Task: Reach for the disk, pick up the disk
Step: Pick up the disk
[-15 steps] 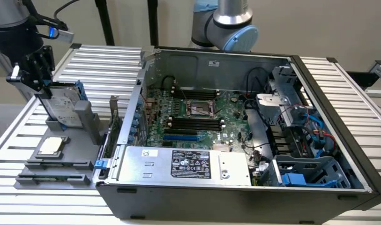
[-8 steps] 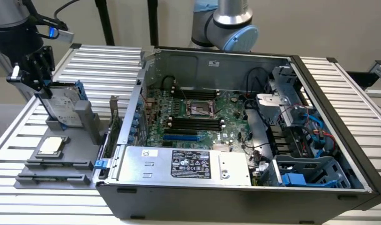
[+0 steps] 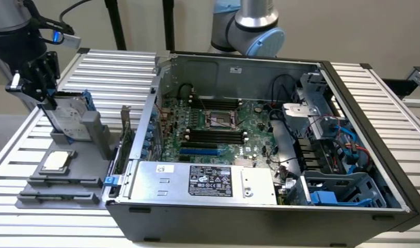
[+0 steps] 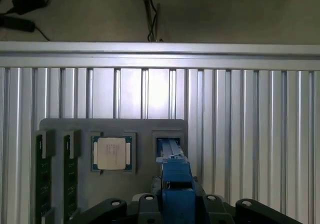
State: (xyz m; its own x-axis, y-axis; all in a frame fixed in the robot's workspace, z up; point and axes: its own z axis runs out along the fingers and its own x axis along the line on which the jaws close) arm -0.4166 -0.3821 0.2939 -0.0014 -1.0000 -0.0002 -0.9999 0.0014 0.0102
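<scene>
A desk [image 3: 375,93] [image 4: 250,134] of ribbed silver aluminium profiles carried everything, and in the wrist view a grey floor with black cables [image 4: 25,6] lay beyond its edge. A large dark-grey open computer case [image 3: 265,227] took up most of the desk, with a green motherboard [image 3: 217,124] inside it and a large silver box with a black label [image 3: 210,181] along the near wall. Behind the case stood a grey robot arm joint with a pale blue cap [image 3: 258,31].

On the exterior view's left, beside the case, lay a flat grey plastic holder tray [image 3: 30,199] [image 4: 142,164]. A small square silver chip on a green base [image 3: 57,161] [image 4: 112,153] rested in one pocket of it, and two long dark memory sticks [image 3: 63,182] [image 4: 42,184] lay in slots near the chip.

The rectangular silver-grey metal disk in its bright blue plastic carrier [image 3: 71,116] [image 4: 176,184] stood on edge at the far end of the tray, leaning slightly, its lower end at the tray's slot; whether it still sat in that slot could not be told. The black fingers [image 3: 47,88] [image 4: 155,190] hung over the disk's upper end and looked clamped on the blue carrier, one pressed against each side.
</scene>
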